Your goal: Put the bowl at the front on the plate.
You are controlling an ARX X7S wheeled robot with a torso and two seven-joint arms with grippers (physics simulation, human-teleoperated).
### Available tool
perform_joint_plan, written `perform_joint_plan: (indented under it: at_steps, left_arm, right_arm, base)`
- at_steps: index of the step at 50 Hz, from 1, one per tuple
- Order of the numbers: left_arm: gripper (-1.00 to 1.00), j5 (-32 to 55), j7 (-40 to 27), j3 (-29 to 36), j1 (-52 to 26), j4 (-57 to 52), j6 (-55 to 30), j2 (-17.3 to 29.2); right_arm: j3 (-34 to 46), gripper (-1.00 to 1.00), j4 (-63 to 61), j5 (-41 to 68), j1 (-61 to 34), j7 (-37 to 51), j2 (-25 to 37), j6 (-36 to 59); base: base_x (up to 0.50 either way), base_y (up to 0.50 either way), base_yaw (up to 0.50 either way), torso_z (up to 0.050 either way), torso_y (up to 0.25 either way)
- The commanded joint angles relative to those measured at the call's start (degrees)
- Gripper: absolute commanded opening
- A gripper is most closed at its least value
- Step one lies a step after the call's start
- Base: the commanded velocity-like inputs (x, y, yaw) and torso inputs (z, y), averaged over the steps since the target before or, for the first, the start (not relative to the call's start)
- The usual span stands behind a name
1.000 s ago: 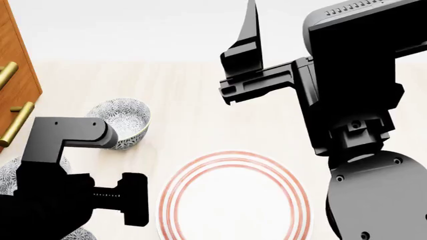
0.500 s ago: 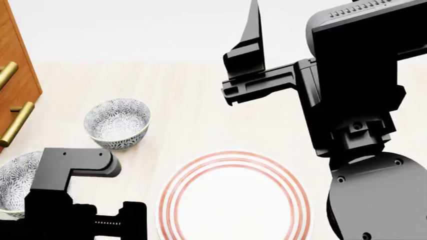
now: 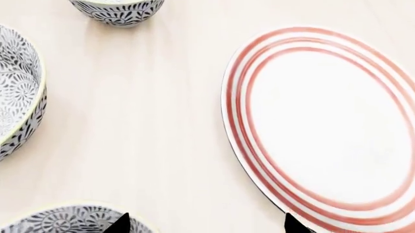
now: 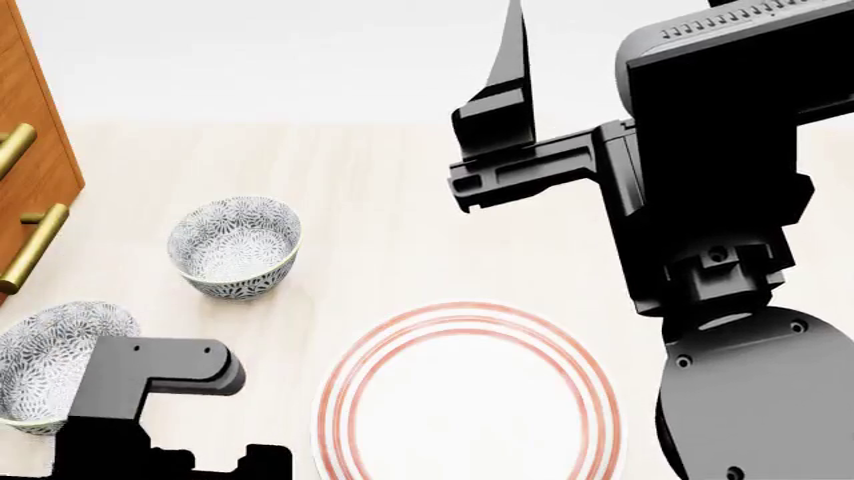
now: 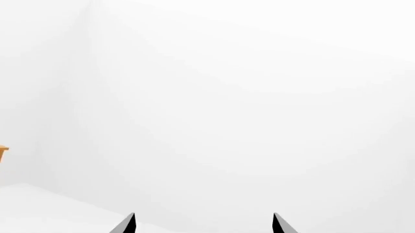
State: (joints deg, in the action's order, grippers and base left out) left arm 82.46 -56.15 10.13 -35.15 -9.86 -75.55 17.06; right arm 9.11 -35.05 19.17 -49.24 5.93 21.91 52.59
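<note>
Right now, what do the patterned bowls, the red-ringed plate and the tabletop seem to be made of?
It is a simulator render, so only by look. The bowls seem glazed ceramic: printed grey-blue flowers, smooth pale rim. The plate looks like glossy white china with thin red painted rings. The tabletop looks like pale matte wood, with faint grain lines.

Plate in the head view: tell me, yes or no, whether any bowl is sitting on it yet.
No. The plate holds nothing, and both patterned bowls seen here rest on the table to its left.

The plate (image 4: 467, 395) lies right of two bowls (image 4: 236, 245) (image 4: 47, 360) — the bowl (image 3: 71, 221) nearest the robot, all on the table (image 4: 374, 200)
</note>
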Motion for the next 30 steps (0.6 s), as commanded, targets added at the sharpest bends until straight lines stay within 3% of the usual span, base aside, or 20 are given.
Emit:
perform_joint_plan:
  at_steps: [1, 30]
  left_arm:
    - [1.00, 0.11, 0.09, 0.78, 1.11, -0.02, 0.46, 0.62]
    - [1.00, -1.25, 1.07, 3.75, 3.28, 1.12, 2.32, 2.15]
  right_arm:
    - [0.18, 1.00, 0.02, 0.02, 0.11, 0.23, 0.21, -0.08]
    - [0.30, 1.00, 0.17, 0.13, 0.08, 0.80, 0.69, -0.40]
  base:
    - [0.00, 0.00, 0.00, 0.000, 0.000]
    - [0.00, 0.00, 0.00, 0.000, 0.000]
